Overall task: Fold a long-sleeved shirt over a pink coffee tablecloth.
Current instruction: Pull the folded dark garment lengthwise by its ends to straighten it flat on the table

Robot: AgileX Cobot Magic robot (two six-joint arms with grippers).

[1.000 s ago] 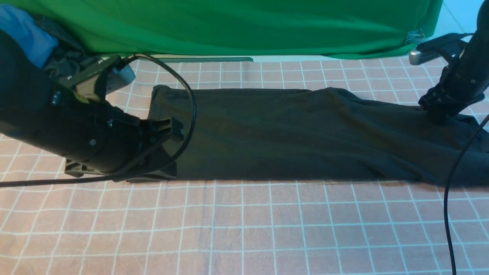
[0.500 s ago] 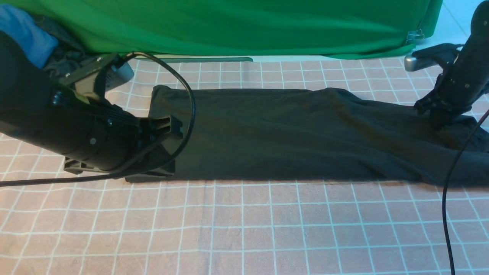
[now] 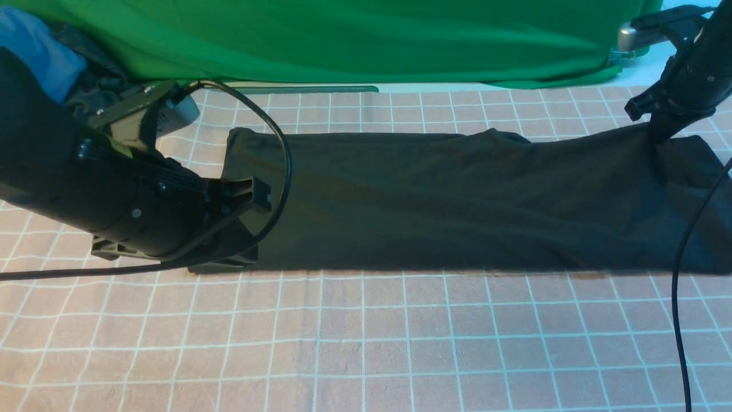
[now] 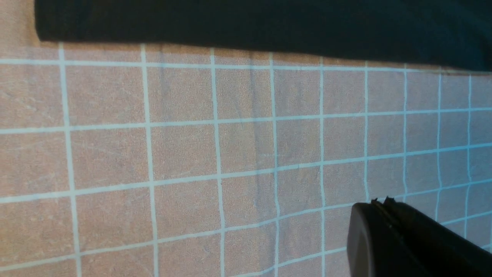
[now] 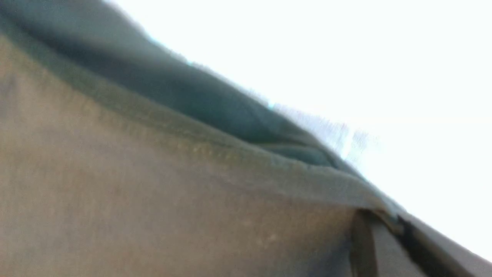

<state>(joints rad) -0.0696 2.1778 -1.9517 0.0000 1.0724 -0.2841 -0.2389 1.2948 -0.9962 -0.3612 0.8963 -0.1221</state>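
Right gripper, now clamped on the right end of the long-sleeved shirt, pulls its back edge away to straighten it; left gripper clenched empty beside the shirt

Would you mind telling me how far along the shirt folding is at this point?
Done: the shirt lies as a long narrow band across the tablecloth. In hand: the right gripper is shut on its right end, raised off the cloth; the left gripper is shut, seemingly empty, by the left end. Left: folding the band across.
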